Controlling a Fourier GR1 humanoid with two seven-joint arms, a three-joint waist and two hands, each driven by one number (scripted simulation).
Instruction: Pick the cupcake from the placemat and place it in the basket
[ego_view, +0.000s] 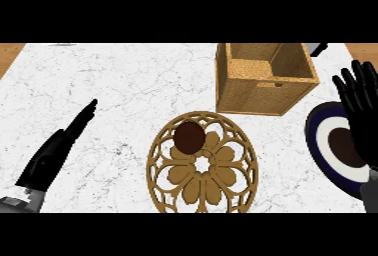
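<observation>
Both hands flank the cupcake (189, 136), fingers straight.

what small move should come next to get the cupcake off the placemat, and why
Probably move the right hand left and down toward the dark brown cupcake. The cupcake sits untouched on the upper left of the round golden openwork placemat, both hands are open and holding nothing, and the right hand is nearer the woven wicker basket than the left hand.
</observation>
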